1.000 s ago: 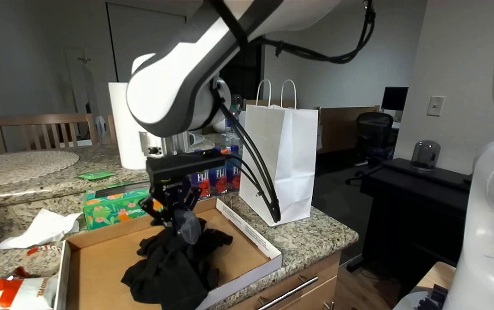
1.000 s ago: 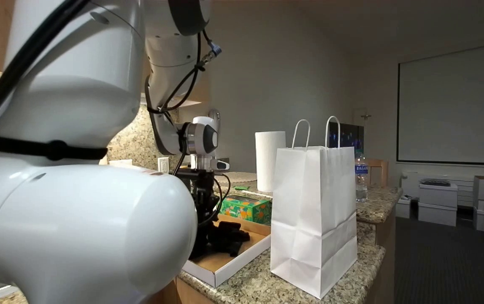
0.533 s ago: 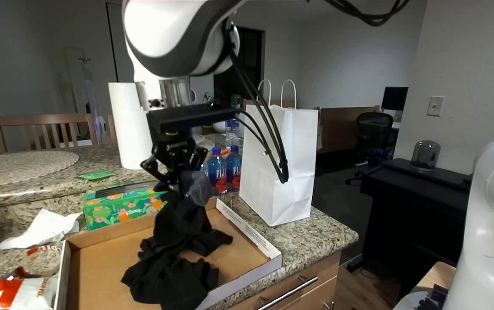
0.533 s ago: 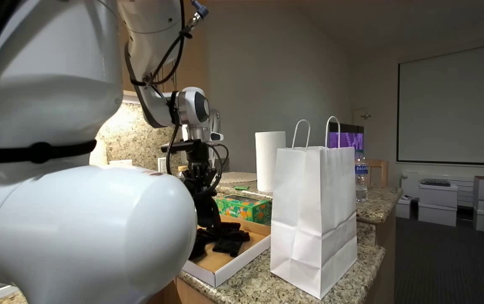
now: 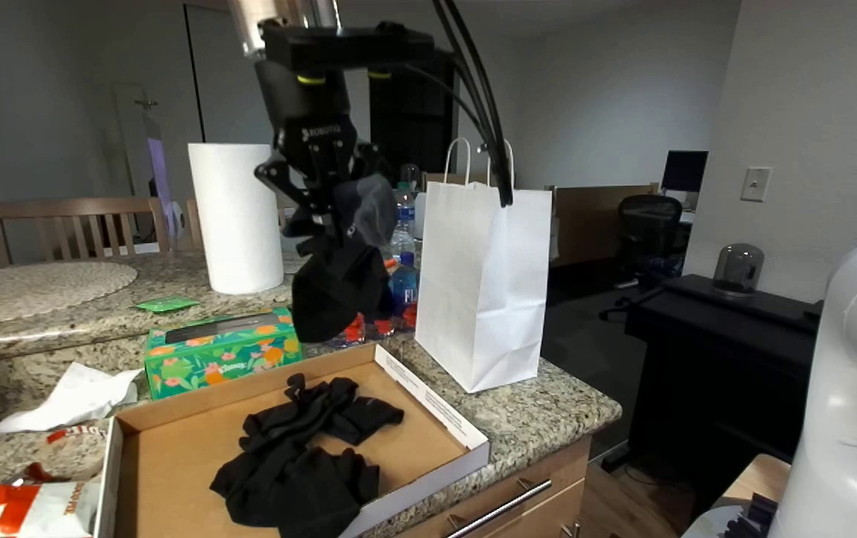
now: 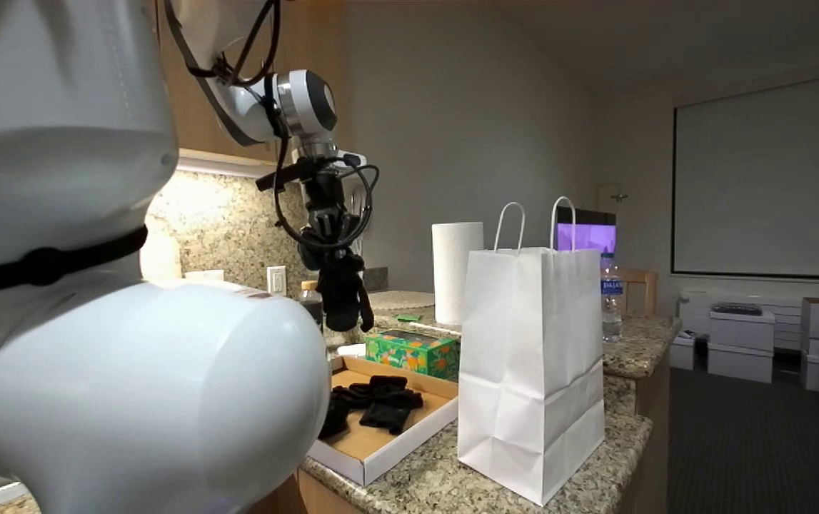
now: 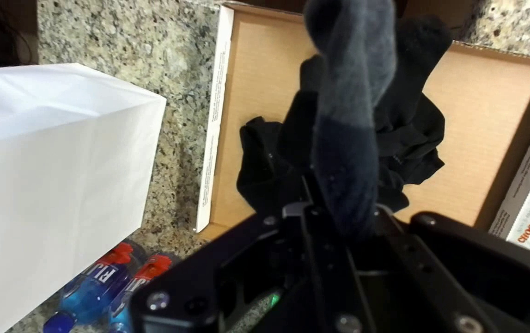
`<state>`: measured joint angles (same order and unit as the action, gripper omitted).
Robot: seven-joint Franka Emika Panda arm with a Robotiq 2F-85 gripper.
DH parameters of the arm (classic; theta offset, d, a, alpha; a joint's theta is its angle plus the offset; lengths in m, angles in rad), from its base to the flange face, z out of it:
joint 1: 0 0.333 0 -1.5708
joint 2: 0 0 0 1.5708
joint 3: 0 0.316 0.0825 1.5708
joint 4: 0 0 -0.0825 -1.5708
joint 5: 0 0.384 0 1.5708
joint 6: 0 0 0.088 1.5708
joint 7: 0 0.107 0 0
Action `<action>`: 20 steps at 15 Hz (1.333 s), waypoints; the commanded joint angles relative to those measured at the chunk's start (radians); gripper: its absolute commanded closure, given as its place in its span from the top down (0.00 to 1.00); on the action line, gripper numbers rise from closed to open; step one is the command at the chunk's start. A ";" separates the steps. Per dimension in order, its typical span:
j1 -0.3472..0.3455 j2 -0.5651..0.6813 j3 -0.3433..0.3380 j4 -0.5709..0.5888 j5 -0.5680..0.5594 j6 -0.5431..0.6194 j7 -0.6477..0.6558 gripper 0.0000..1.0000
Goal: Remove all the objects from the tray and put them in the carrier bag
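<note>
Cloth pinched in our hand has left the tray; bag handles show in both exterior views alone.

A limp black cloth piece hangs in mid-air; more black pieces lie heaped in the cardboard tray, near the white paper carrier bag.
The hanging piece drapes in loose folds, apart from the heap. The heaped pieces overlap in a crumpled tangle, with bare brown cardboard to either side. The shallow tray lies flat, small print along its pale rim. The carrier bag stands upright just beside the tray, not touching it, lightly creased, its two looped handles raised.
</note>
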<state>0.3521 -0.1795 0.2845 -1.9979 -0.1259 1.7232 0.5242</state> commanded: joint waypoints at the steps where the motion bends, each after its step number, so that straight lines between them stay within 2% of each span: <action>1: -0.053 0.021 0.030 0.149 -0.053 -0.185 0.009 0.09; 6: -0.122 0.058 0.003 0.370 -0.073 -0.400 0.016 0.09; 12: -0.184 0.061 -0.045 0.571 -0.055 -0.513 0.019 0.09; 17: -0.254 0.036 -0.129 0.667 -0.012 -0.561 0.022 0.09; 20: -0.302 0.021 -0.211 0.665 0.047 -0.558 0.014 0.09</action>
<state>0.0925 -0.1431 0.1312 -1.3337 -0.1451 1.1831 0.5270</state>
